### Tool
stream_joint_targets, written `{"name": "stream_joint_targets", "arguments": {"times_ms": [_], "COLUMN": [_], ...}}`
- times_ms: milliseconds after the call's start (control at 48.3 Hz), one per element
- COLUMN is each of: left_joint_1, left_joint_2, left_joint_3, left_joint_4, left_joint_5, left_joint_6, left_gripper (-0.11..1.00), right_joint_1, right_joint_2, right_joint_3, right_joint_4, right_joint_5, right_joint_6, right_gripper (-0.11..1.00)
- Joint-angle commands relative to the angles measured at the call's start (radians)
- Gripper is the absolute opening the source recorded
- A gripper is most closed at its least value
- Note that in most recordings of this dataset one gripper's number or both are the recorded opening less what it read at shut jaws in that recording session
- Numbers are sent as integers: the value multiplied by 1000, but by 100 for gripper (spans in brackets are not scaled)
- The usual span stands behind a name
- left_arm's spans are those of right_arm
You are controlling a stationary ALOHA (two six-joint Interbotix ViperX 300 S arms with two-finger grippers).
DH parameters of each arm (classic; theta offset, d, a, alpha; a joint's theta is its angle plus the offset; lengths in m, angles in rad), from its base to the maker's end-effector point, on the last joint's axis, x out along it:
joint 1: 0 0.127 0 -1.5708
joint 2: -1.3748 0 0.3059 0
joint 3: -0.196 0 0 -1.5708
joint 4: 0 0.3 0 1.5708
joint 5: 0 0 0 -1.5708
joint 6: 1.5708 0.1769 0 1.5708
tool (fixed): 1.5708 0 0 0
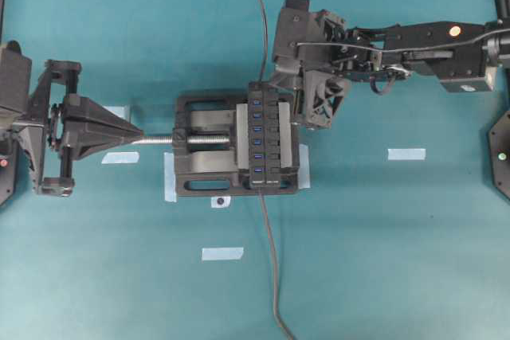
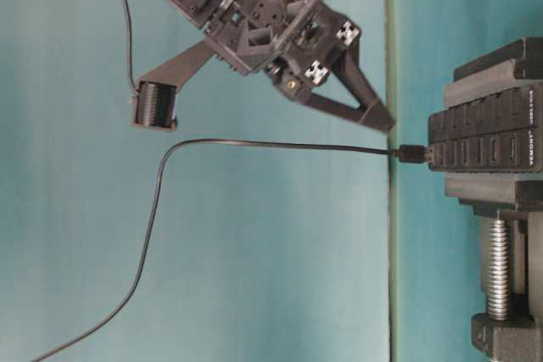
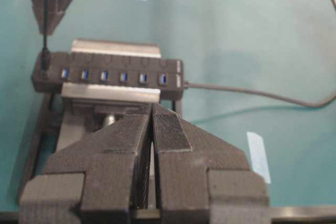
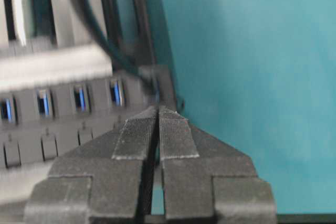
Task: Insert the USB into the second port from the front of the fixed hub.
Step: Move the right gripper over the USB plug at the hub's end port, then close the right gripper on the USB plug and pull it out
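- Left end effector (image 3: pixel 152 129): jaws closed on nothing, tip at the end of the vise's silver screw (image 1: pixel 159 140).
- Vise (image 1: pixel 199 177): black, on the teal desk (image 1: pixel 382 260); its jaws clamp the fixed hub (image 1: pixel 263 137).
- Fixed hub: long axis running near to far in the overhead view, blue ports in one row facing up.
- USB (image 2: pixel 413 154): plug seated in the hub's far end port, its long axis perpendicular to the port face; cable (image 2: pixel 254 144) trailing away.
- Right end effector (image 4: pixel 157 129): jaws closed, empty, just beside the USB.
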Motion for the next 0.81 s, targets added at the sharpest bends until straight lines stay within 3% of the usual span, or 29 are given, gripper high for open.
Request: {"name": "stream_joint_targets", "arguments": {"times_ms": [0, 207, 476, 787], "left_joint_1": [0, -2, 0, 0], "left_joint_2": [-3, -2, -15, -32], "left_joint_3": [-25, -21, -20, -14], "left_joint_4": [3, 2, 2, 3], "left_joint_5": [-5, -5, -6, -5], "left_joint_6": [-2, -2, -2, -2], "left_gripper": [1, 1, 1, 1], "right_joint_1": [-3, 0, 3, 3], "right_joint_2": [-25, -25, -25, -15], "right_joint_3": [-15, -15, -12, -11], "right_joint_4": [0, -2, 0, 0], "right_joint_5": [-26, -25, -48, -52], "right_joint_6": [-12, -15, -17, -14], "right_gripper": [9, 25, 91, 92]}}
